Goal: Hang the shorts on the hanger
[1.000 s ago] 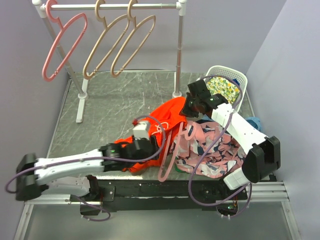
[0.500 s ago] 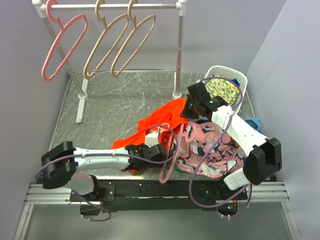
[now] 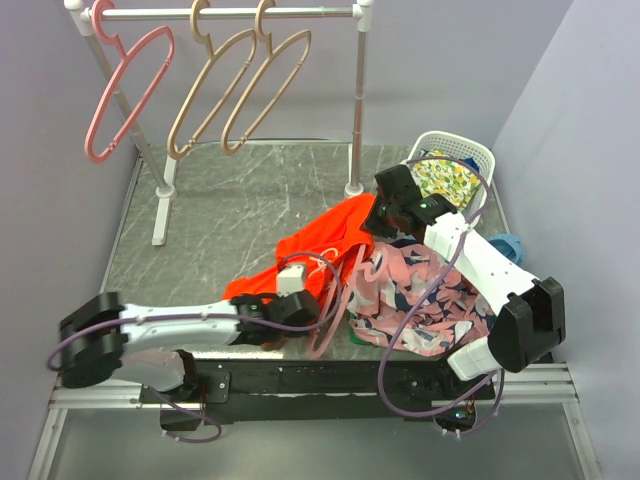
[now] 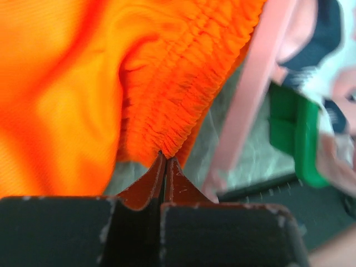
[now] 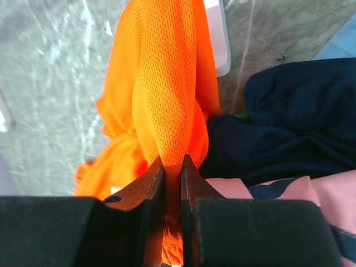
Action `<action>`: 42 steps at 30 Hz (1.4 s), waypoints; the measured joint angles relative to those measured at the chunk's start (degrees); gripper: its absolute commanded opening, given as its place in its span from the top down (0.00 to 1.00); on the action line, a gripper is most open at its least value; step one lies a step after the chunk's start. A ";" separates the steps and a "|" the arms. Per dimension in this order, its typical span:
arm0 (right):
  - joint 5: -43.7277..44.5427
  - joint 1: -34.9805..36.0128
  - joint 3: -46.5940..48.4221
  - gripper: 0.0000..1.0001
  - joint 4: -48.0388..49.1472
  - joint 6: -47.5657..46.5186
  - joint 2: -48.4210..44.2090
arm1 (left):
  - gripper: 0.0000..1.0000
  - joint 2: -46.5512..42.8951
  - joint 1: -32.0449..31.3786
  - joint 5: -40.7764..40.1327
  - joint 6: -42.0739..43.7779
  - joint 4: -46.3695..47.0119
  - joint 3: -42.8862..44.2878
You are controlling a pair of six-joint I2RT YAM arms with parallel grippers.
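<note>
Bright orange-red soft fabric shorts (image 3: 320, 235) held at both ends, not yet on thin pink plastic hanger (image 4: 253, 94).
Left fingers (image 4: 146, 186) pinch waistband elastic, right fingers (image 5: 139, 186) clamp mesh; shorts stretched low over grey marble surface (image 3: 220, 205), hanger just beside left grip. Next, prob: drape fabric over hanger bar w/o dragging it.

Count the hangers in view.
4: a pink hanger and two tan hangers on the rail, another pink hanger on the table beside the shorts; clothes may hide more.
</note>
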 measured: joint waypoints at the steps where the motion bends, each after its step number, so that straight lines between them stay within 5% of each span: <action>1: 0.00 -0.15 0.39 1.00 -0.02 0.90 0.13 | 0.99 -2.58 0.00 0.57 0.00 -0.04 -1.27; 12: 2.49 -0.81 6.56 1.00 -0.04 7.43 4.55 | 0.99 -20.37 -1.09 4.76 -0.81 -5.40 -4.11; 32: 8.46 -1.40 4.42 1.00 1.79 12.57 4.57 | 0.99 -26.56 -4.22 8.50 0.09 -17.68 5.99; 42: 16.52 8.66 2.01 1.00 -0.17 20.13 3.23 | 0.99 -23.69 -3.78 9.60 2.62 -19.17 14.84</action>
